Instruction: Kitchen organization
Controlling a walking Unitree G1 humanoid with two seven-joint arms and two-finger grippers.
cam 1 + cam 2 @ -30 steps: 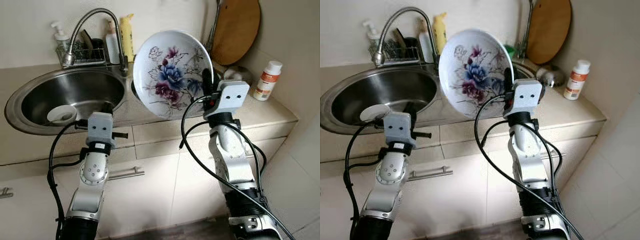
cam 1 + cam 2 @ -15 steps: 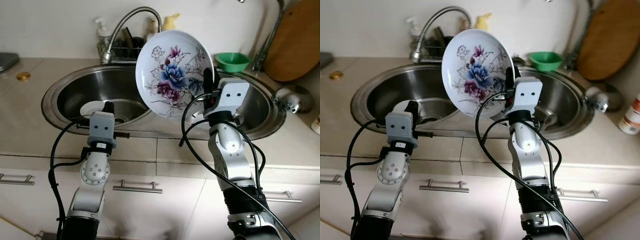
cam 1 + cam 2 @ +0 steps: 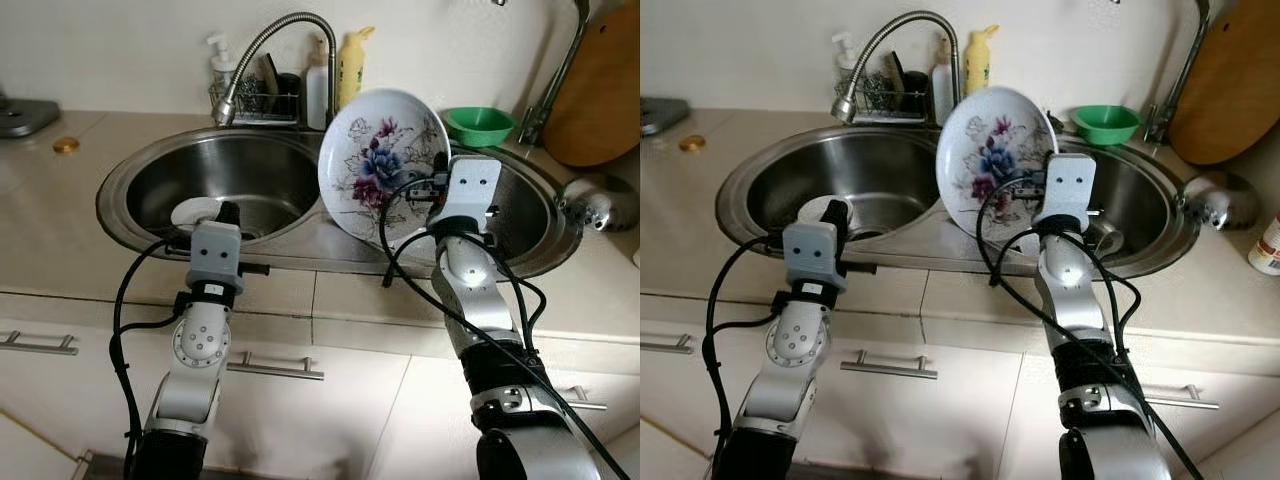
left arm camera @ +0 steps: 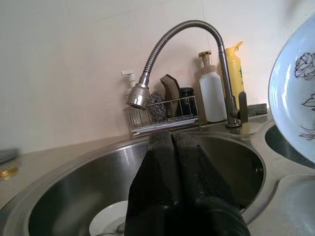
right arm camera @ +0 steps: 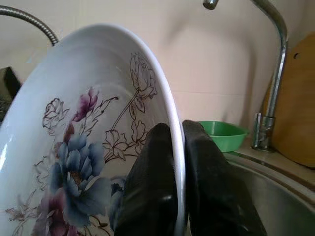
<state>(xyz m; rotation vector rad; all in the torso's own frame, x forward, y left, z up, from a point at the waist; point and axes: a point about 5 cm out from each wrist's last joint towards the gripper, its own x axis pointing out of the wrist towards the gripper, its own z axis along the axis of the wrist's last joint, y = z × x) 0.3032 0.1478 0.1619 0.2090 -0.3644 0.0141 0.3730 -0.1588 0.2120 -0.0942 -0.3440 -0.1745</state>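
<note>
Right gripper (image 5: pixel 178 147) pinches the rim of a floral plate (image 3: pixel 382 165), one finger on each face; plate is held upright on edge above the divider between the two basins of the steel sink (image 3: pixel 120 180), painted face toward the robot. Left gripper (image 4: pixel 172 147) has fingers pressed together, holding nothing, hovering at the front rim of the left basin. A small white dish (image 3: pixel 195 213) lies in the left basin near the drain. Gooseneck faucet (image 3: pixel 268 40) arches behind, with a wire rack (image 4: pixel 165 115), white pump bottle (image 4: pixel 212 96) and yellow bottle (image 3: pixel 351 65) beside it. Green bowl (image 3: pixel 477 123) sits behind the right basin, wooden board (image 3: pixel 600 95) leans at far right.
</note>
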